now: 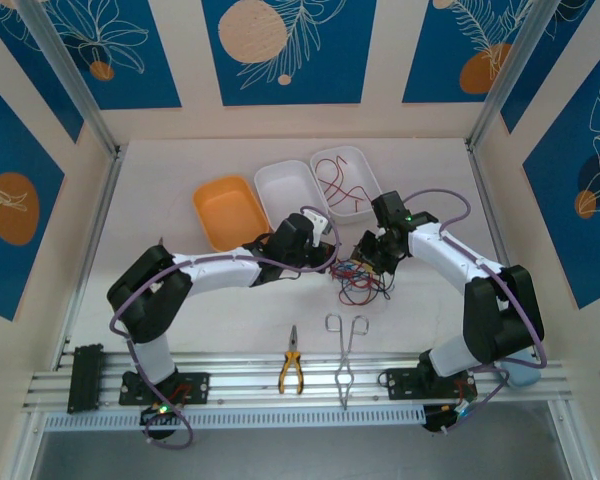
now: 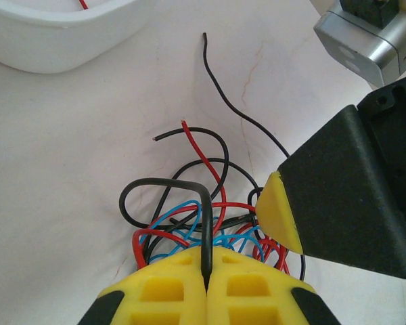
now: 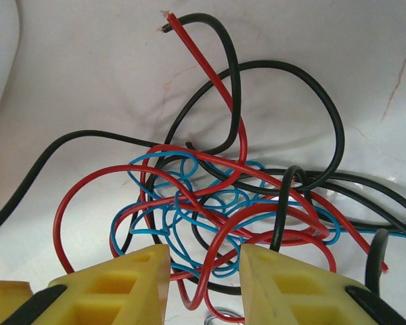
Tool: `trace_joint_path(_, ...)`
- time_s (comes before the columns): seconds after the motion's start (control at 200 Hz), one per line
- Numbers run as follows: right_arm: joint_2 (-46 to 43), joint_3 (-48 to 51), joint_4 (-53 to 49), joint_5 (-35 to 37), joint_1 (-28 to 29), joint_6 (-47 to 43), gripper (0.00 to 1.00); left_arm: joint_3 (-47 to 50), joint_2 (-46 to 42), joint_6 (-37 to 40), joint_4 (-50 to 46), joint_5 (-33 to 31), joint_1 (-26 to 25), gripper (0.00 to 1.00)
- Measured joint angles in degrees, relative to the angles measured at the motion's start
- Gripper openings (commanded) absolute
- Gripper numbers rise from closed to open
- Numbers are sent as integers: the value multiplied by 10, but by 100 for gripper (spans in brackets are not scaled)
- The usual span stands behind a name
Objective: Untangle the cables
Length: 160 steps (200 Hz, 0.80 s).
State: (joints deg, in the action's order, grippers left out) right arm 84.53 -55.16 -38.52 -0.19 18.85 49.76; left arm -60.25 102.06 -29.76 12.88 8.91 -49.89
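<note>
The cables (image 1: 361, 276) lie as a tangle of red, black and blue strands on the white table between the two grippers. My left gripper (image 2: 208, 261) is shut on a black cable (image 2: 209, 217) that rises from its jaws, bends left and loops back into the pile; seen from above, the left gripper (image 1: 328, 252) sits at the tangle's left edge. My right gripper (image 3: 204, 261) is open, its yellow fingers (image 3: 132, 277) standing apart over the cables (image 3: 216, 203). A red loop (image 3: 220, 274) and blue strands lie between them, unpinched. From above, the right gripper (image 1: 373, 256) hangs over the tangle's right side.
Behind the tangle stand an orange tray (image 1: 230, 212), a white tray (image 1: 293, 195) and another white tray (image 1: 345, 180) holding red wires. Yellow-handled pliers (image 1: 291, 372) and metal tongs (image 1: 345, 360) lie near the front rail. The right gripper's finger (image 2: 279, 213) crowds the left wrist view.
</note>
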Motion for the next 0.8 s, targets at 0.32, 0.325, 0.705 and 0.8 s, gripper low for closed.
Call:
trace_joint_path(0.32,1,10,18,-13,10,9,10,0,0,-2,0,0,0,0)
trace_joint_path(0.325,1,10,19,-13,10,13,9,0,0,-2,0,0,0,0)
trace_joint_path(0.705,-57,-4,17,-25,29,7,2,0,0,-2,0,1,0,0)
trace_joint_path(0.8,-98,-11,17,-31,33,2,3,0,0,-3,0,1,0,0)
